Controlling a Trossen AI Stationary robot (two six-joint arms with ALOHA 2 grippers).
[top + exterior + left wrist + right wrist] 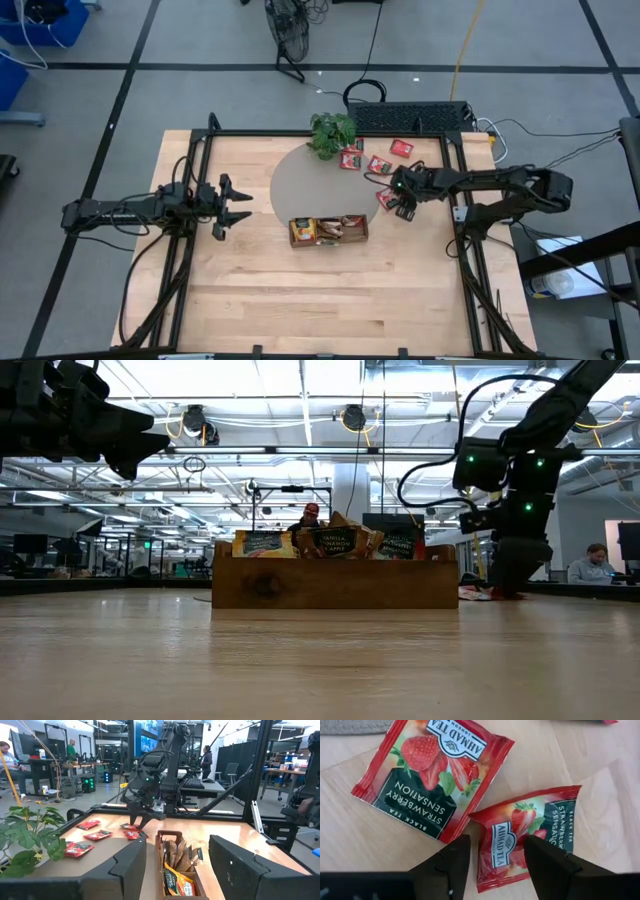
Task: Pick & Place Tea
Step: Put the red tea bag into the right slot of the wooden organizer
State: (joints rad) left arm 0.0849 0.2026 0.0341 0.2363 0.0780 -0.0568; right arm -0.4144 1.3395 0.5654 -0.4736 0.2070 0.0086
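lying flat, red tea packet sits askew between right fingers.

A pale wooden tabletop stands on a grey floor crossed by dark lines. Beyond the tabletop's far edge lie a black keyboard, a black fan and loose cables. Blue bins occupy the floor off the far left corner. The room behind is an open workshop with ceiling strip lights, desks, monitors, office chairs and several people, seated or standing.
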